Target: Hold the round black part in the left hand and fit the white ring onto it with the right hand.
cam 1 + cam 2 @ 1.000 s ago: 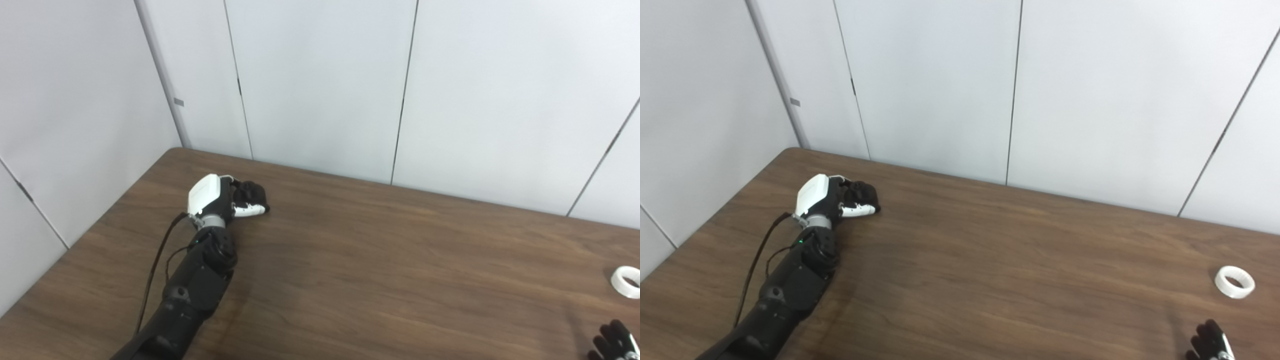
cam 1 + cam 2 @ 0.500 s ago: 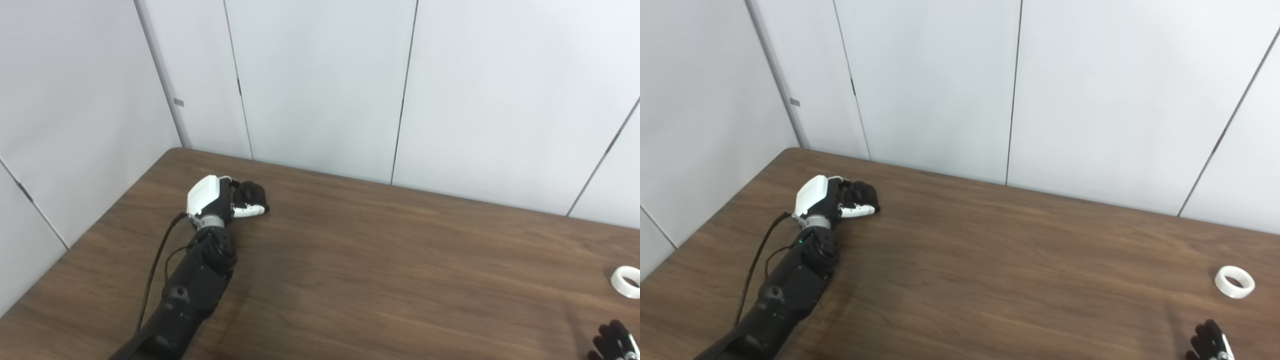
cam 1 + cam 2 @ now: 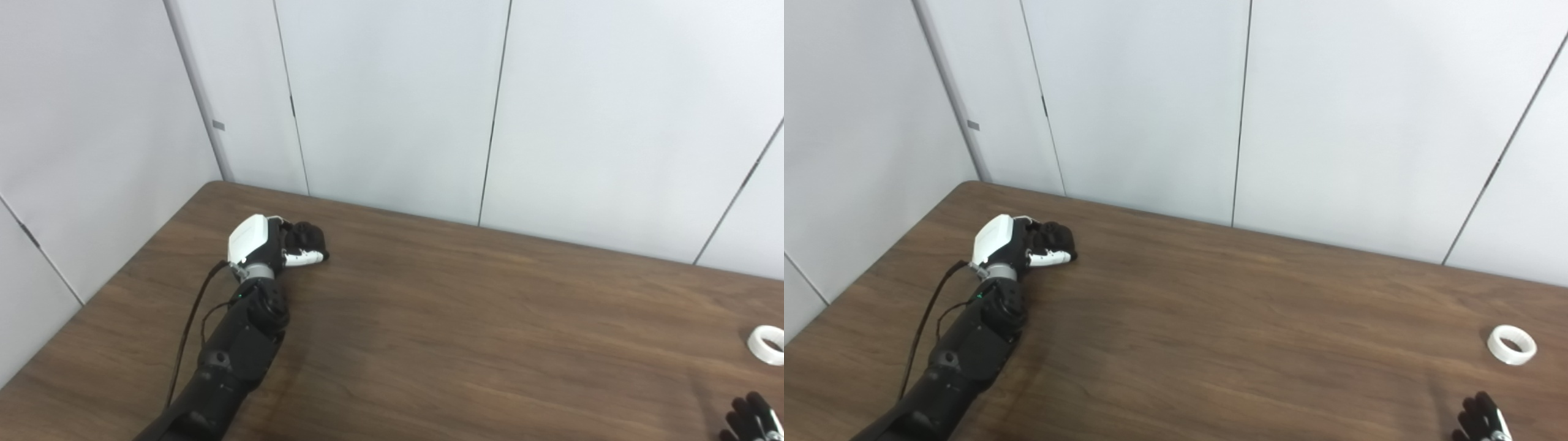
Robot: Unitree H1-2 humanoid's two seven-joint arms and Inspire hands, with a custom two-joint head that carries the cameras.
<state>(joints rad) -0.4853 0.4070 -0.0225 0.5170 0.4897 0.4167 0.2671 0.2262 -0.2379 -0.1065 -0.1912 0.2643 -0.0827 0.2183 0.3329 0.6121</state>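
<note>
My left hand [image 3: 272, 241], white-backed with black fingers, lies on the wooden table [image 3: 465, 318] at its far left. Its fingers are curled shut over the round black part [image 3: 308, 235], which is hard to tell apart from the dark fingers. The white ring [image 3: 1511, 345] lies flat on the table at the far right, untouched. Only the fingertips of my right hand [image 3: 1480, 420] show, at the bottom right corner. They are spread apart with nothing in them, and lie a short way in front of the ring.
Pale wall panels [image 3: 392, 104] close off the table along its back and left sides. A black cable [image 3: 190, 331] runs along my left forearm. Bare brown tabletop stretches between the two hands.
My left hand has stayed in place, still closed. The ring and my right hand have stayed put.
</note>
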